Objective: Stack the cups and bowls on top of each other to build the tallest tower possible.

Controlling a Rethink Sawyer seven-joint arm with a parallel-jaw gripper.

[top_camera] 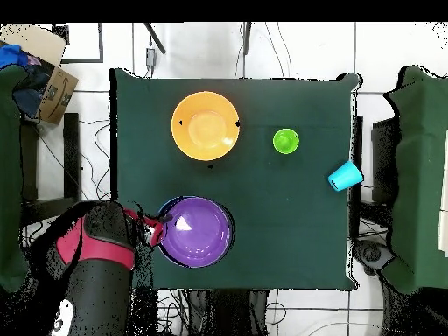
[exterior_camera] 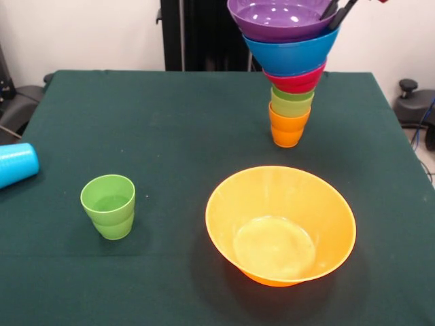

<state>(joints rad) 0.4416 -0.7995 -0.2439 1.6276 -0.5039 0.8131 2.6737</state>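
Note:
The tower (exterior_camera: 292, 81) stands at the back of the table, a little right of centre: an orange cup (exterior_camera: 287, 129) lowest, two green cups, a red bowl (exterior_camera: 296, 81), a blue bowl (exterior_camera: 291, 54) and a purple bowl (exterior_camera: 280, 17) on top. From above only the purple bowl (top_camera: 197, 232) and a sliver of blue rim show. My gripper (exterior_camera: 336, 15) is at the purple bowl's rim, and in the overhead view (top_camera: 156, 229) it is at that bowl's left edge. A green stepped cup (exterior_camera: 109, 206) stands alone (top_camera: 285, 140). A light blue cup (exterior_camera: 15, 164) lies on its side at the table's edge (top_camera: 345, 176). A large orange bowl (exterior_camera: 280, 224) sits upright and empty (top_camera: 205, 125).
The table is covered with a dark green cloth (exterior_camera: 170, 122). The robot's black pedestal (exterior_camera: 197, 34) stands behind it. A cardboard box (top_camera: 52, 79) sits off the table at one corner. Cables lie on the floor around the table.

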